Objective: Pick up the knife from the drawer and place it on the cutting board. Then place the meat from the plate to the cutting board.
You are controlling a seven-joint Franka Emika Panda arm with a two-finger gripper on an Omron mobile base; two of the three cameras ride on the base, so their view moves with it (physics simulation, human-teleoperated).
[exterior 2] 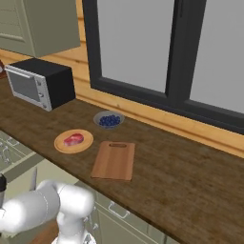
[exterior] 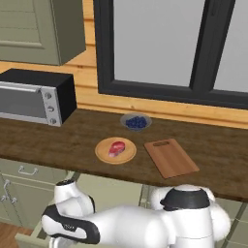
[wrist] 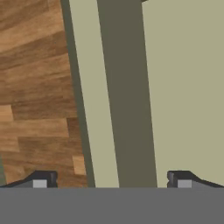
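Observation:
The sage-green drawer (exterior: 112, 190) stands pulled out below the counter, and my arm bends down over it. In the hand view its dark wall (wrist: 124, 96) and pale inside (wrist: 183, 87) run lengthwise, with my gripper (wrist: 111, 181) open above them and nothing between the fingertips. A thin grey sliver (exterior 2: 34, 180) lies in the drawer; I cannot tell whether it is the knife. The pinkish-red meat (exterior: 116, 147) (exterior 2: 73, 139) rests on the round wooden plate (exterior: 104, 156) (exterior 2: 62, 147). To the plate's right lies the bare reddish-brown cutting board (exterior: 171, 158) (exterior 2: 113, 160).
A glass bowl of blue berries (exterior: 135, 121) sits behind the plate near the window. A black and silver toaster oven (exterior: 36, 97) stands at the counter's left. Wooden floor (wrist: 35, 87) shows beside the drawer. Green cabinet fronts (exterior: 22, 193) lie under the counter.

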